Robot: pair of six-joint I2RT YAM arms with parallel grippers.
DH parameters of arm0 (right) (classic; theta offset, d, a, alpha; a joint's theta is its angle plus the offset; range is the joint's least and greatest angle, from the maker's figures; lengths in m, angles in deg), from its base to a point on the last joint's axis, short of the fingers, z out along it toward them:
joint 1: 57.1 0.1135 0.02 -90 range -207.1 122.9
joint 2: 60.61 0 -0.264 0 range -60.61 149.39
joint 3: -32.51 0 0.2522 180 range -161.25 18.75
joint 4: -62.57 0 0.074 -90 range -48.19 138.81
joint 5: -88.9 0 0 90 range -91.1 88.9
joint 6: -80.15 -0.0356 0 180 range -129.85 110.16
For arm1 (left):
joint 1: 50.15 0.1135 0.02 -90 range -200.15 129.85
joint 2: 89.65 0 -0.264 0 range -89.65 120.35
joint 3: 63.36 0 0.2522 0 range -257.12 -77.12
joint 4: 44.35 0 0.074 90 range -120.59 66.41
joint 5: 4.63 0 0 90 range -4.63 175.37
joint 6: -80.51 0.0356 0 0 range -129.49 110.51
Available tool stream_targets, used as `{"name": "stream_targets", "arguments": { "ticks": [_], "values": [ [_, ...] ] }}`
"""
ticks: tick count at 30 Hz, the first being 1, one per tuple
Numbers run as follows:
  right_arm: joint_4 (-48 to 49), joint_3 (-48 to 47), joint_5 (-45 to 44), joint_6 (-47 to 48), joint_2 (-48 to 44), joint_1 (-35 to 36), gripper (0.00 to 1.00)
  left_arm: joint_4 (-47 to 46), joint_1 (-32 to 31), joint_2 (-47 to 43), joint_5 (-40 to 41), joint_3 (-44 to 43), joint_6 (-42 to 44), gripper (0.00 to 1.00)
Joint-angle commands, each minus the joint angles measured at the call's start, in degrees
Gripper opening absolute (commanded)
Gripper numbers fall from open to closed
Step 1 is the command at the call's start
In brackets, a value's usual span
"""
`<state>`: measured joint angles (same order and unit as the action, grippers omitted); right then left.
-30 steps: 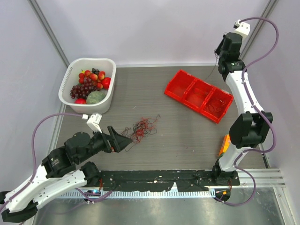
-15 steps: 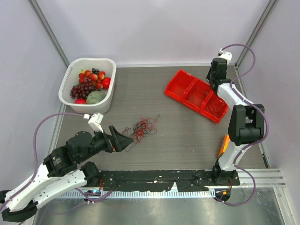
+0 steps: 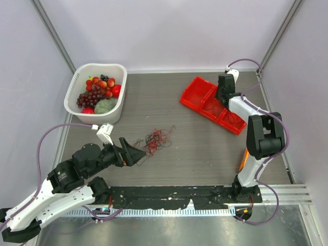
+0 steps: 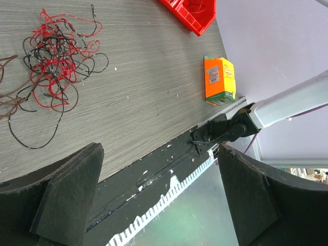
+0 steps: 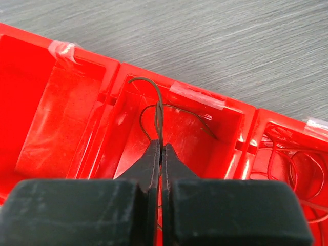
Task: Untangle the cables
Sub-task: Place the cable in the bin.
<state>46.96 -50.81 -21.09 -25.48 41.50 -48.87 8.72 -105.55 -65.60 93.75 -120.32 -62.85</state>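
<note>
Cables [image 3: 154, 139] — a loose red and black tangle — lie mid-bench [image 3: 205, 148], just ahead of the left fingers [image 4: 72, 200], which stand wide apart and hold nothing. Over at the red tray [image 3: 196, 95], the right fingers [image 5: 152, 164] are pressed together on a thin dark strand [image 5: 159, 110] looping over the middle compartment — red wires [image 5: 292, 164] lie in the next one.

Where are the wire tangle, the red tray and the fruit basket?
tangle [image 3: 155, 140]: top view, its middle.
red tray [image 3: 193, 95]: top view, bare left compartment.
basket [image 3: 102, 66]: top view, far rim.
</note>
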Motion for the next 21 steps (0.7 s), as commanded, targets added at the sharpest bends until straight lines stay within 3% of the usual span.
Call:
{"name": "stream_targets", "arguments": {
  "ticks": [1, 4, 7, 11, 16, 21],
  "values": [
    [-7.10, -8.72, 1.44, -0.36, 5.98, -0.41, 0.01, -2.13, 0.11, 0.12, -0.21, -0.39, 0.63, 0.97],
    [-13.08, -13.57, 1.09, -0.53, 9.51, -0.58, 0.05, -1.43, 0.11, -0.32, -0.03, -0.48, 0.45, 0.97],
    [-14.15, -14.11, 1.79, -0.53, 9.17, -0.49, 0.26, -0.47, 0.11, -0.50, 0.49, -0.22, 0.37, 0.97],
    [-18.88, -16.92, 1.62, -0.62, 7.85, -0.49, 0.41, -0.02, 0.11, 0.11, 0.76, 0.22, 0.45, 0.98],
    [-23.64, -17.11, 1.27, -1.32, 1.63, -0.23, 0.48, -0.38, 0.11, 1.87, 2.77, 1.45, 0.72, 0.98],
    [-24.35, -11.93, 1.62, -2.29, -7.33, 3.97, 0.50, 4.27, 0.11, 7.92, 10.33, 3.03, -2.97, 0.97]
  ]
}}
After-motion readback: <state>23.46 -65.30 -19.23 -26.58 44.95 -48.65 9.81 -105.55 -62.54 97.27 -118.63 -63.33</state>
